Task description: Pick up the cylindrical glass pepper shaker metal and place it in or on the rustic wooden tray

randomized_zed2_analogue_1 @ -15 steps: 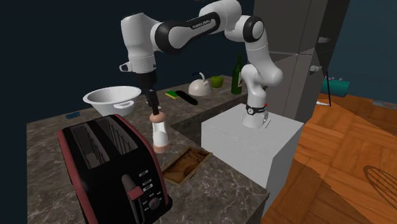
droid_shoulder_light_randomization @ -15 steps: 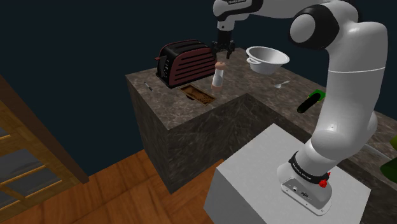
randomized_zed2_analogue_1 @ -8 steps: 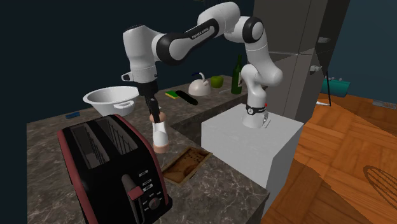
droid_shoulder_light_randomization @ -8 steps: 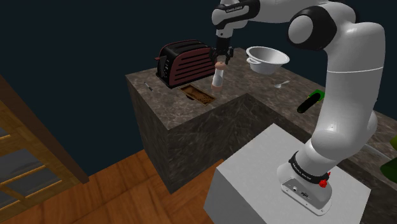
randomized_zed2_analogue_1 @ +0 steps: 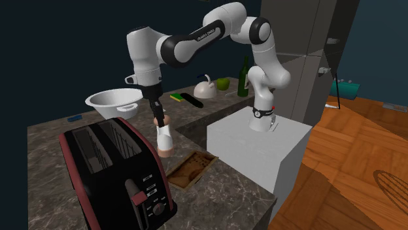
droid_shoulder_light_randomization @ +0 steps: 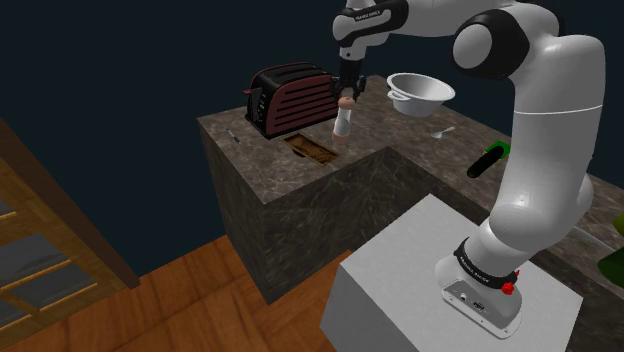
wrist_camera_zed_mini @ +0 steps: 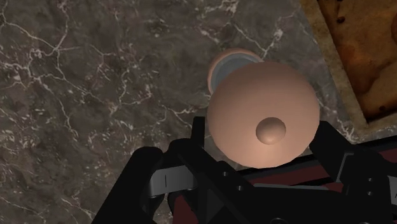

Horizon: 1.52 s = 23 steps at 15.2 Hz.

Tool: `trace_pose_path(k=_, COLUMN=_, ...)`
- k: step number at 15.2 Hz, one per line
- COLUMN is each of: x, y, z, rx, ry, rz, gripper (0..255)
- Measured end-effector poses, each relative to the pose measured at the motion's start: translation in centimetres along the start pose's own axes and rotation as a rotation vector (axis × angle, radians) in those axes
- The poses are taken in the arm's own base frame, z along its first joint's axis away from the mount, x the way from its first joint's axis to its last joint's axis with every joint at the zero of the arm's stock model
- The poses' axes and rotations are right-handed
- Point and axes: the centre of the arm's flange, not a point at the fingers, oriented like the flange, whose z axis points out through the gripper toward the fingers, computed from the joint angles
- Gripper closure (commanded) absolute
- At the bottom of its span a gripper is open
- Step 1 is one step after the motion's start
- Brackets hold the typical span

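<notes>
The pepper shaker (droid_shoulder_light_randomization: 342, 126) stands upright on the dark marble counter, a pale cylinder with a rounded pinkish-tan cap (wrist_camera_zed_mini: 265, 114). My gripper (droid_shoulder_light_randomization: 347, 96) hangs straight above it, shut on the cap. In the wrist view the black fingers (wrist_camera_zed_mini: 195, 141) clasp the cap from both sides. From the second exterior view the shaker (randomized_zed2_analogue_1: 165, 138) sits just behind the brown wooden tray (randomized_zed2_analogue_1: 191, 168), with the gripper (randomized_zed2_analogue_1: 159, 121) at its top. The flat tray (droid_shoulder_light_randomization: 310, 148) lies on the counter beside the shaker's base, in front of the toaster.
A dark red toaster (droid_shoulder_light_randomization: 290, 95) stands close to the tray. A white bowl (droid_shoulder_light_randomization: 420, 93) sits behind the shaker. Farther along the counter are a green bottle (randomized_zed2_analogue_1: 245, 77) and a white kettle-like pot (randomized_zed2_analogue_1: 206, 88). The counter edge drops to a wooden floor.
The gripper came down from above the shaker onto its cap, then its fingers closed on the cap. The shaker stays standing in the same spot.
</notes>
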Motion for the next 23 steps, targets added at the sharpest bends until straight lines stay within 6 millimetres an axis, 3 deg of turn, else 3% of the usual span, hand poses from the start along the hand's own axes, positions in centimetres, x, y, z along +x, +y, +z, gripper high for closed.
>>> trace_pose_path(k=10, x=0.0, y=0.0, z=-0.2, rx=0.0, ry=-0.001, rz=0.0, gripper=255)
trace_pose_path(k=23, x=-0.6, y=0.0, z=-6.7, rx=0.0, ry=-0.001, rz=0.0, gripper=255)
